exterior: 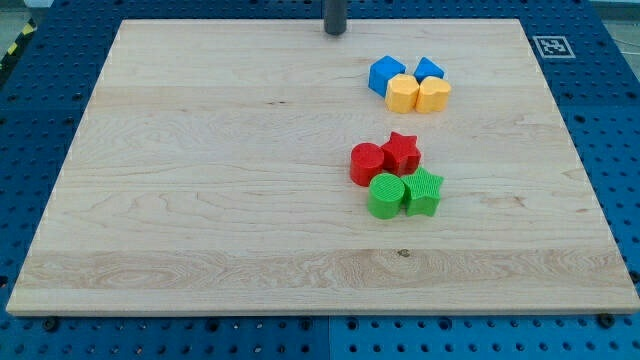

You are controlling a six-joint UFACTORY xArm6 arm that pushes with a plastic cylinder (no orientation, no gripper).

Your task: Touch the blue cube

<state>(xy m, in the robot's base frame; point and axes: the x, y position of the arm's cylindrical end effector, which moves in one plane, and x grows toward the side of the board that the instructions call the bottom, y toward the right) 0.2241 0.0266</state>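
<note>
The blue cube (pixel 385 75) sits on the wooden board toward the view's top right. It touches a yellow hexagon block (pixel 403 94) below it. A second blue block (pixel 429 70) lies just to its right, with a yellow heart block (pixel 433 95) under that one. My tip (pixel 334 32) stands near the board's top edge, up and to the left of the blue cube, apart from it by about a block's width.
A red cylinder (pixel 366 164) and a red star (pixel 401 152) lie mid-board, with a green cylinder (pixel 385 196) and a green star (pixel 424 191) right below them. A black-and-white marker (pixel 549 46) is at the board's top right corner.
</note>
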